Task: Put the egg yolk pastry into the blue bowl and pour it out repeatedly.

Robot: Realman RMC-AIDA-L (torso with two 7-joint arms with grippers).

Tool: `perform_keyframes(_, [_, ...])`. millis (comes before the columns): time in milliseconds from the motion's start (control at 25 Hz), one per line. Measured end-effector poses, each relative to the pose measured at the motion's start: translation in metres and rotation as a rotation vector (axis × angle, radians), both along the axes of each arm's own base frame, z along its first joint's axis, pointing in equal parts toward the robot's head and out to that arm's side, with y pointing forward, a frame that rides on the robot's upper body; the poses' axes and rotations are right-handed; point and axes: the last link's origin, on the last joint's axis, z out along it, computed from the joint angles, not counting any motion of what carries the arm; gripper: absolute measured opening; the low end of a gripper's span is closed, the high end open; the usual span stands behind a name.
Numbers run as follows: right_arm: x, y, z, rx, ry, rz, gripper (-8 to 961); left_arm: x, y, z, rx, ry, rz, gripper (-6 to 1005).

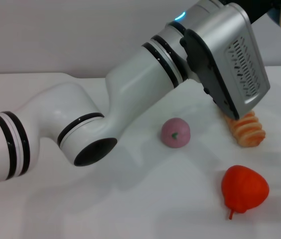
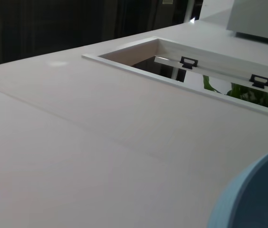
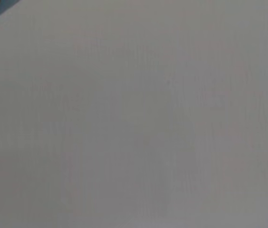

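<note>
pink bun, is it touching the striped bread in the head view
No, the pink bun sits apart from the striped bread, with bare table between them.

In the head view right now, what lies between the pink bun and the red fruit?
Nothing: only bare white table separates the pink bun from the red fruit.

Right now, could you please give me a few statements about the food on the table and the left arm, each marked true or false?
1. The pink bun lies on the white table. True.
2. The red pepper sits farther from the robot than the pink bun. False: it lies nearer the robot, to the bun's right.
3. The left arm crosses over the table toward the robot's right. True.
4. The orange-striped bread is fully in view. False: the left arm's wrist housing covers part of it.
5. The blue bowl shows in the left wrist view. True.
</note>
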Motion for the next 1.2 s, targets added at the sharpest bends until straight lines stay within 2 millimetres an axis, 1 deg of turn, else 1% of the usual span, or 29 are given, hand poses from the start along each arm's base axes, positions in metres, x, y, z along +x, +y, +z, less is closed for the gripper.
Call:
perform_keyframes(160, [0.000, 0.000, 0.000, 0.000, 0.000, 0.000, 425, 0.001, -0.003, 0.003, -0.004, -0.030, -0.010, 0])
perform_keyframes(400, [0.000, 0.000, 0.000, 0.000, 0.000, -0.001, 425, 0.005, 0.006, 0.013, -0.053, -0.140, 0.088, 0])
perform_keyframes(680, [0.000, -0.001, 0.000, 0.000, 0.000, -0.001, 425, 0.009, 0.010, 0.009, -0.112, -0.153, 0.169, -1])
perform_keyframes(840, [0.000, -0.001, 0.000, 0.000, 0.000, -0.001, 425, 0.007, 0.007, 0.008, -0.108, -0.157, 0.154, 0])
perform_keyframes(1000, [0.000, -0.001, 0.000, 0.000, -0.001, -0.001, 425, 0.002, -0.005, 0.011, -0.074, -0.189, 0.068, 0])
perform_keyframes(1200, [0.000, 0.000, 0.001, 0.001, -0.004, 0.001, 425, -0.004, -0.014, 0.007, -0.052, -0.155, -0.011, -1])
